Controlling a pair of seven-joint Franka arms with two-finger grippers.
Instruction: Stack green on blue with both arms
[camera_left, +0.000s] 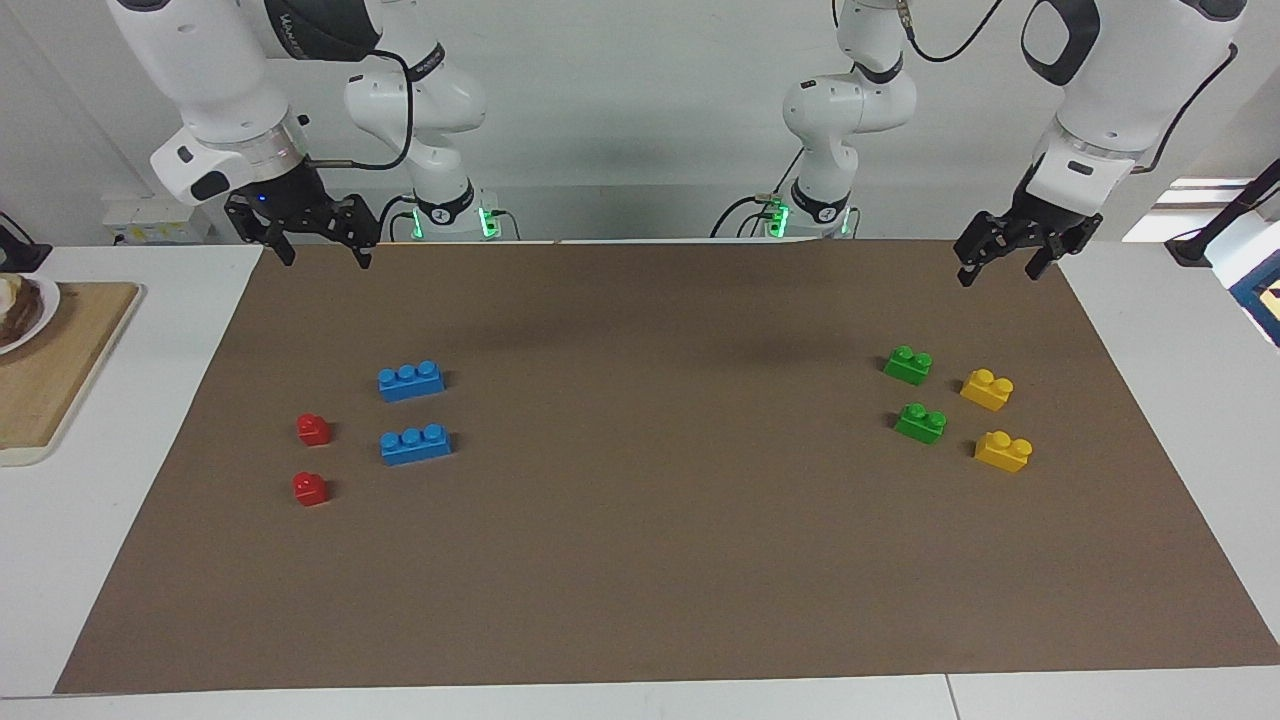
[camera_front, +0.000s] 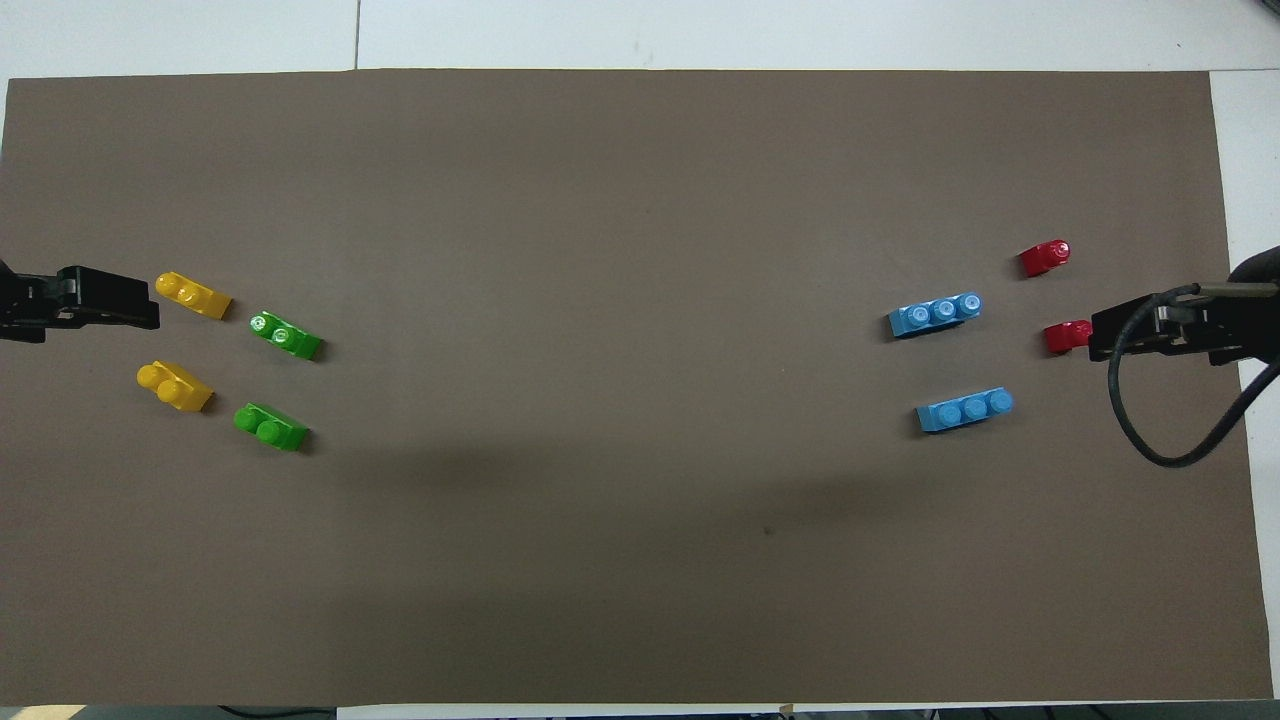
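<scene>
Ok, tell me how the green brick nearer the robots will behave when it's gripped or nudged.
The green brick nearer the robots looks like rigid moulded plastic, so it probably won't flex. Small and glossy, it is likely light and may slide on the brown mat if nudged. Its flat base and low shape make rolling or tipping unlikely.

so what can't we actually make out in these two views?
- Overhead view: one red brick is partly covered by the right gripper.
- Overhead view: both arms are cut off by the side edges; only the left gripper and the right one show.
- Facing view: the plate on the wooden board is cut off by the edge; its contents are unreadable.
</scene>
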